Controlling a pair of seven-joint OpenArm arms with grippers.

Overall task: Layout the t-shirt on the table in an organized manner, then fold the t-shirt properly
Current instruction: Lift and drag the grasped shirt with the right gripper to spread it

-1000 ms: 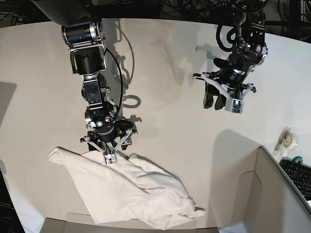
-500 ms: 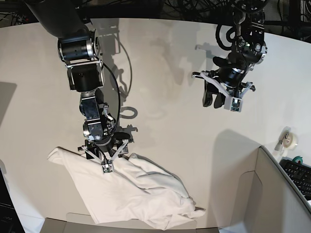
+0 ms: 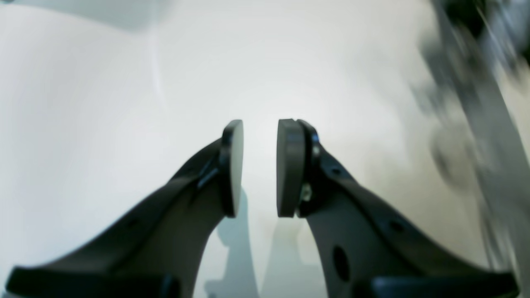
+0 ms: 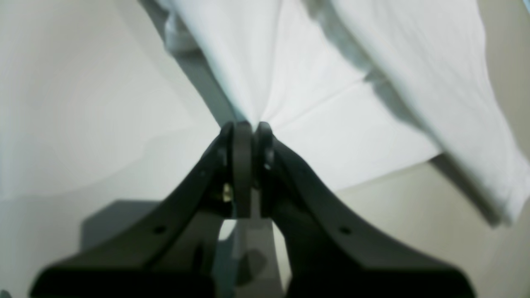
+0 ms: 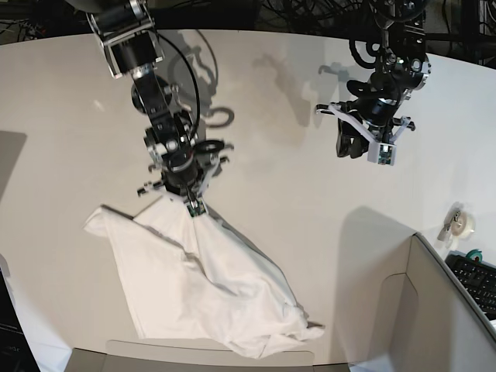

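The right gripper, which was standing open over the crumpled white cotton t-shirt a second ago, is now pinching its upper edge and lifting it off the smooth white table, beginning the spreading-out. The left gripper is hovering well apart, jaws slightly parted, holding nothing.

Right wrist view: t-shirt cut off by top edge, soft focus; pinched cloth hidden between pads of right end effector. Left wrist view: dark shape at right edge smeared by blur, unidentifiable. Base view: printed lettering not visible on t-shirt; small items at far right are a roll of clear tape and a green roll; keyboard cut by edge.
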